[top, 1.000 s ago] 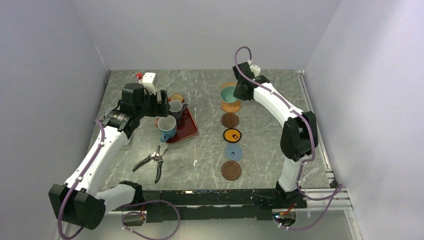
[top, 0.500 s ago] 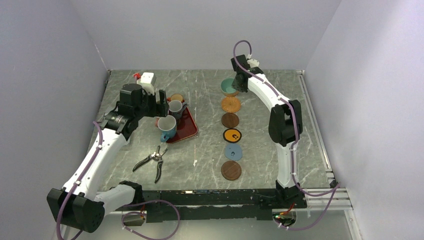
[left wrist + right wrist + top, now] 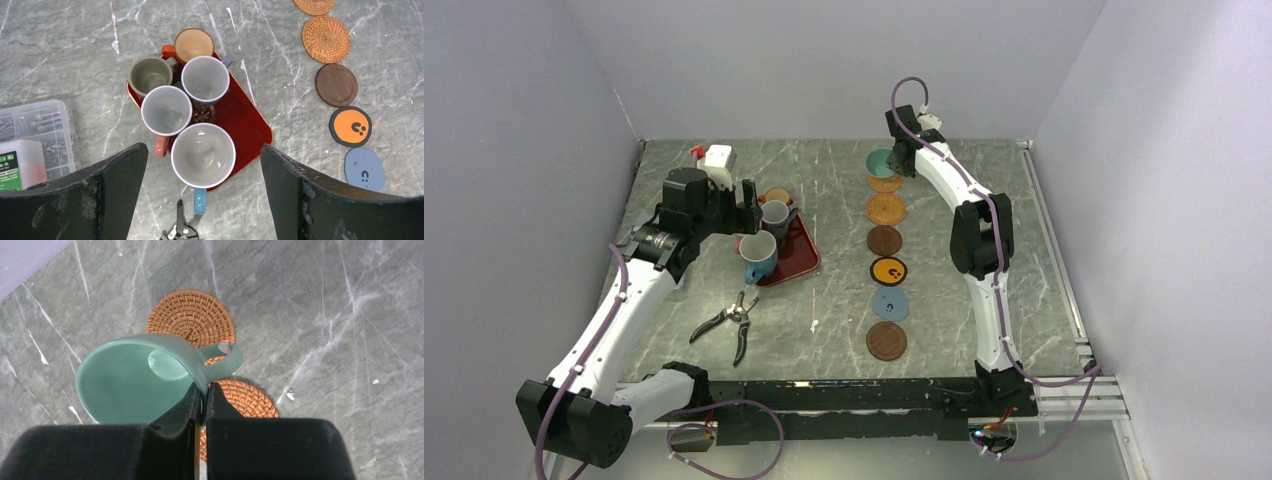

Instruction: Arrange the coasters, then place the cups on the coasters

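Observation:
My right gripper [image 3: 204, 387] is shut on the rim of the teal cup [image 3: 135, 385] beside its handle; in the top view this teal cup [image 3: 881, 162] hangs over the farthest woven orange coaster [image 3: 885, 184]. In front of it runs a column of coasters: woven orange [image 3: 885, 209], dark brown [image 3: 884, 240], black with orange face [image 3: 888, 270], blue [image 3: 890, 305], dark brown [image 3: 886, 341]. My left gripper [image 3: 202, 150] stands open above several cups on the red tray [image 3: 245, 125]: blue-handled [image 3: 203, 155], pink-handled [image 3: 166, 111], grey-white [image 3: 205, 82], olive [image 3: 150, 75], orange-brown [image 3: 194, 45].
Pliers [image 3: 729, 322] lie on the marble table in front of the tray. A clear box of screws [image 3: 35, 135] sits left of the tray, and a small white and red object [image 3: 717, 157] lies behind the left gripper. Walls close in the left, back and right.
The right arm has carried the teal cup toward the back, and now holds it over the farthest woven coaster. The left gripper has hardly moved.

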Available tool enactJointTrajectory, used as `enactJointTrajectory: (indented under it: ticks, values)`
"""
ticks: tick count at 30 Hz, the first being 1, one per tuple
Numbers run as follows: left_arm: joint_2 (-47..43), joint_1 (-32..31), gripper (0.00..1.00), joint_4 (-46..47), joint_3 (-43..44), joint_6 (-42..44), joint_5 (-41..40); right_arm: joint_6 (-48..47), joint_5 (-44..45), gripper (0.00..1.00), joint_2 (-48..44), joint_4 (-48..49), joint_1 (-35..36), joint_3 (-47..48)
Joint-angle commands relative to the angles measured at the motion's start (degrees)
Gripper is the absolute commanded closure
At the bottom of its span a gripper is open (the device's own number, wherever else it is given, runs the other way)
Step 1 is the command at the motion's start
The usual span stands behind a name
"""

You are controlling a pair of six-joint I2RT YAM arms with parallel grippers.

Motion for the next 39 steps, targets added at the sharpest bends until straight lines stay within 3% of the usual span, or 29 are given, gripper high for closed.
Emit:
enactJointTrajectory:
  ticks: [1, 37, 39]
  values:
    - [-0.9, -0.3, 0.11, 1.0, 0.4, -0.1, -0.4, 1.1, 0.4, 1.0, 0.3, 1.2, -0.3, 4.1]
    - [0.0, -0.5, 0.11, 1.3, 0.1, 0.1, -0.4, 0.3, -2.7, 1.0, 5.2, 3.8, -2.3, 5.4]
    - [0.0, -0.5, 0.11, 1.3, 0.1, 0.1, -0.4, 0.2, -2.9, 0.94, 5.3, 3.9, -2.5, 5.3]
